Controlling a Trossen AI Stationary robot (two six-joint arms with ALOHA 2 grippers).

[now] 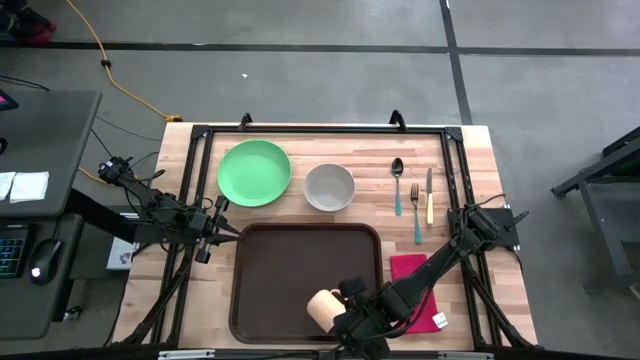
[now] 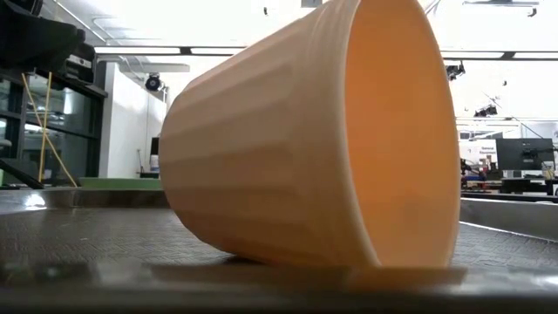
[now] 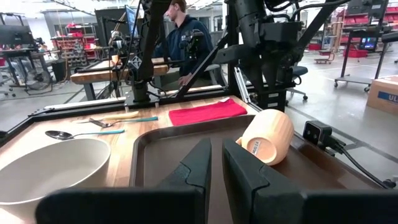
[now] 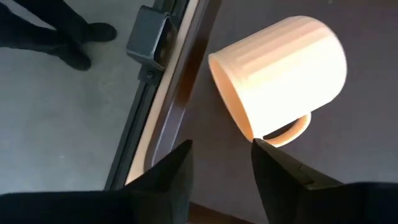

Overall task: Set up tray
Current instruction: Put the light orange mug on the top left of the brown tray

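I see the tray (image 1: 270, 275) lying flat on the table (image 1: 480, 170), near its front edge. A peach mug (image 1: 322, 307) lies tipped on its side in the tray's front right corner. My right pincer (image 4: 221, 158) hangs just beside the mug's rim, fingers spread and pinching nothing. My left pincer (image 3: 214, 165) sits at the tray's left rear corner, its fingers nearly together with a thin gap, empty. A red napkin (image 1: 415, 290) lies right of the tray.
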